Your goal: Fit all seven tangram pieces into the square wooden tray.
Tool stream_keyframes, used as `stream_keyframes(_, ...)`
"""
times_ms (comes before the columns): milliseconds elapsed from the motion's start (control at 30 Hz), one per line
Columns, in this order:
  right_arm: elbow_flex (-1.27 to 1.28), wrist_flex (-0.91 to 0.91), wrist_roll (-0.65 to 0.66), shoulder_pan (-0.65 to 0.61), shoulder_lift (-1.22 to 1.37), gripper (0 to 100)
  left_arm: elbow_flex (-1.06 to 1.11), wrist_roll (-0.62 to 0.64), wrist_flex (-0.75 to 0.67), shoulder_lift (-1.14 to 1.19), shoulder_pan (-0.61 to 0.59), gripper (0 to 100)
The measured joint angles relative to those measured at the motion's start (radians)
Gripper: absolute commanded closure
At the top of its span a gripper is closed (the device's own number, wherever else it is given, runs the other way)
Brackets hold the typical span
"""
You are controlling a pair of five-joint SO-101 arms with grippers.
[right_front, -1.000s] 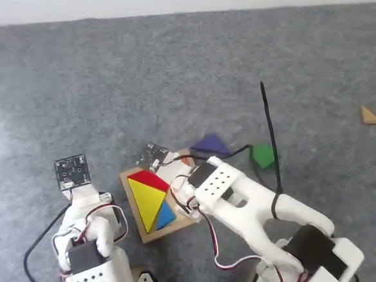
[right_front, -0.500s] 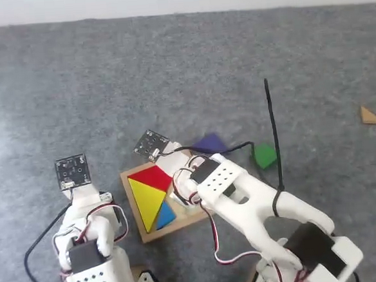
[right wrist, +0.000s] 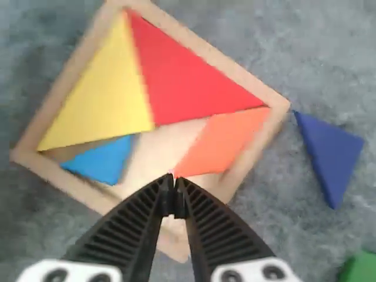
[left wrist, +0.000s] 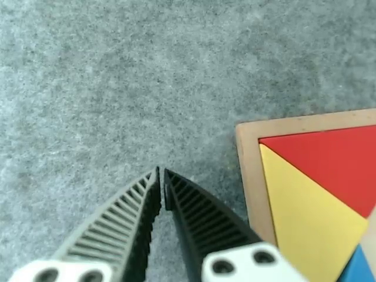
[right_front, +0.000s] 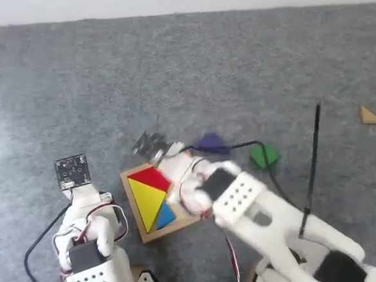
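The square wooden tray (right_front: 134, 210) lies just ahead of both arms. It holds a red triangle (right wrist: 188, 82), a yellow triangle (right wrist: 103, 103), a small blue triangle (right wrist: 100, 160) and an orange piece (right wrist: 226, 141) against the rim (right wrist: 205, 54). My right gripper (right wrist: 174, 178) is shut and empty above the tray's bare wood. My left gripper (left wrist: 160, 172) is shut over the carpet beside a tray corner (left wrist: 247, 176). On the carpet outside the tray lie a purple triangle (right_front: 209, 143), a green square (right_front: 264, 155) and a tan triangle (right_front: 369, 115).
Grey carpet covers the whole surface, with open room toward the far side and left. A black cable (right_front: 311, 164) rises from the right arm. The tan triangle lies well off to the right, apart from everything else.
The right arm has shifted over the tray, its body and black cable swinging to the right. The left arm has not moved.
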Motion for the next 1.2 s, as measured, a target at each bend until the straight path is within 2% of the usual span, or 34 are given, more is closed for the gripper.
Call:
stream_keyframes(167,0.009,0.000,0.000,-0.137,0.018,99.0,0.000,0.000,0.000,0.000,0.000,99)
stream_keyframes(533,0.009,-0.052,0.000,-0.235,0.195,99.1,0.000,0.000,0.000,0.000,0.000,99)
stream_keyframes(1033,0.009,-0.103,0.000,-0.235,0.204,99.0,0.000,0.000,0.000,0.000,0.000,99)
stream_keyframes(1200,0.003,-0.140,0.000,-0.167,0.256,99.0,0.000,0.000,0.000,0.000,0.000,99)
